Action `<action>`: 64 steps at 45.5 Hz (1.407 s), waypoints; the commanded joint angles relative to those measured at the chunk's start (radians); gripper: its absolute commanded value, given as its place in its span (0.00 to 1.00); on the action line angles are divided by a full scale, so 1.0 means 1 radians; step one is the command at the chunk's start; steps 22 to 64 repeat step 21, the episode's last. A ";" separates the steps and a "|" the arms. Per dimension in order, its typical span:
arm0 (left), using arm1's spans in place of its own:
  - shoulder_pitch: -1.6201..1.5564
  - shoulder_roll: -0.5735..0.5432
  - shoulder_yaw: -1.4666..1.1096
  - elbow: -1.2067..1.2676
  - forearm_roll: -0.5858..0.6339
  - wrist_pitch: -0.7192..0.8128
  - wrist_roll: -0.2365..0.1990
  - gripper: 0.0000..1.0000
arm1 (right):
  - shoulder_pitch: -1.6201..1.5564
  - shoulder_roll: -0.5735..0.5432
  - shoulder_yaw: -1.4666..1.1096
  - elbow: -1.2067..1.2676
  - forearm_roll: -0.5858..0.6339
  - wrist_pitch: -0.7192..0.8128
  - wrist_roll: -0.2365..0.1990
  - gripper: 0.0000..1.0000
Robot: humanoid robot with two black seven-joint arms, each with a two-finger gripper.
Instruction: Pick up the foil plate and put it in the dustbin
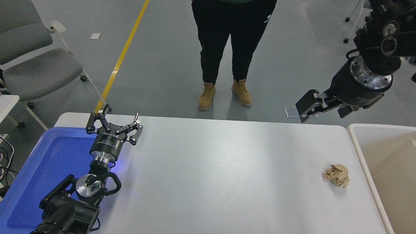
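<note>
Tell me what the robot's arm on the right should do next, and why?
Probably wait up high or pull back a little. No foil plate shows anywhere on the white table; only a crumpled paper wad lies there, near the dustbin. The right gripper hangs in the air past the table's far edge, holding nothing. The left gripper sits open by the blue tray.

A white table [211, 169] with rounded corners is seen across the view. A blue tray [42, 169] is laid over its left edge, reaching to the near left corner. A small crumpled tan paper wad [337, 175] is found close to the right edge, roughly midway along it. A beige bin [360, 152] is set against that right edge; whether it rests on the table cannot be told.
</note>
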 commanded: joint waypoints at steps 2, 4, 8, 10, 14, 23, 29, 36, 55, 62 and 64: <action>0.000 0.000 0.000 0.000 0.000 -0.001 0.000 0.99 | 0.037 0.016 -0.045 0.034 0.029 0.030 0.000 1.00; 0.000 0.000 0.000 0.000 0.000 -0.001 0.000 0.99 | 0.037 0.024 -0.046 0.034 0.029 0.030 0.001 1.00; 0.000 0.000 -0.001 0.000 0.000 -0.001 0.000 0.99 | 0.039 0.025 -0.048 0.037 0.029 0.030 0.000 1.00; 0.000 0.000 0.000 0.000 0.000 0.001 0.000 0.99 | 0.040 0.025 -0.051 0.042 0.029 0.033 0.000 1.00; 0.000 0.000 0.000 0.000 0.000 -0.001 0.000 0.99 | 0.042 0.025 -0.060 0.045 0.028 0.042 0.000 1.00; 0.000 0.000 0.000 0.000 0.000 0.001 0.000 0.99 | 0.040 0.025 -0.060 0.045 0.028 0.045 0.000 1.00; 0.000 0.000 0.000 0.000 0.000 0.001 0.000 0.99 | 0.040 0.025 -0.060 0.045 0.028 0.045 0.000 1.00; 0.000 0.000 0.000 0.000 0.000 0.001 0.000 0.99 | 0.040 0.025 -0.060 0.045 0.028 0.045 0.000 1.00; 0.000 0.000 0.000 0.000 0.000 0.001 0.000 0.99 | 0.040 0.025 -0.060 0.045 0.028 0.045 0.000 1.00; 0.000 0.000 0.000 0.000 0.000 0.001 0.000 0.99 | 0.040 0.025 -0.060 0.045 0.028 0.045 0.000 1.00; 0.000 0.000 0.000 0.000 0.000 0.001 0.000 0.99 | 0.040 0.025 -0.060 0.045 0.028 0.045 0.000 1.00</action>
